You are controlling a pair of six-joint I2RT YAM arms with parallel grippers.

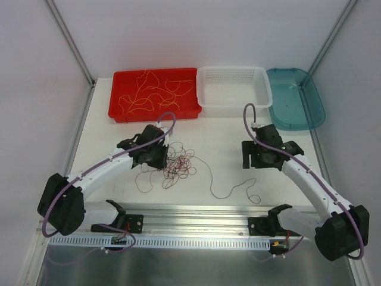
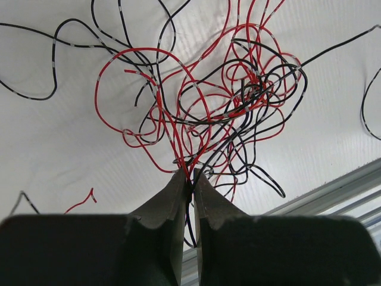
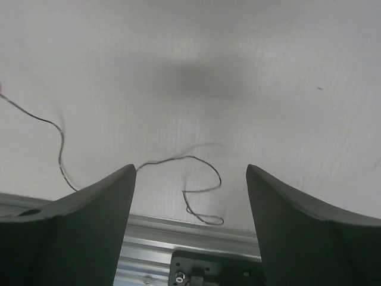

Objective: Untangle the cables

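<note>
Left fingers (image 2: 180, 189) clenched on a few red and black strands at edge of cables tangle (image 1: 177, 162), mid desk (image 1: 229, 128); right fingers (image 3: 116, 187) released, hovering over loose black strand (image 1: 231, 189); best move, likely: left anchors, right pinches one free end, draws it out slowly, away from clump; yanking risks tightening knots

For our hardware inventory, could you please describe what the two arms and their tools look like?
Both the left arm and right arm have white links between bulky black joint housings, and a purple hose loops along each. The left tool and right tool each have two dark, matte, wedge-shaped fingers tapering to tips. No markings are visible.
</note>
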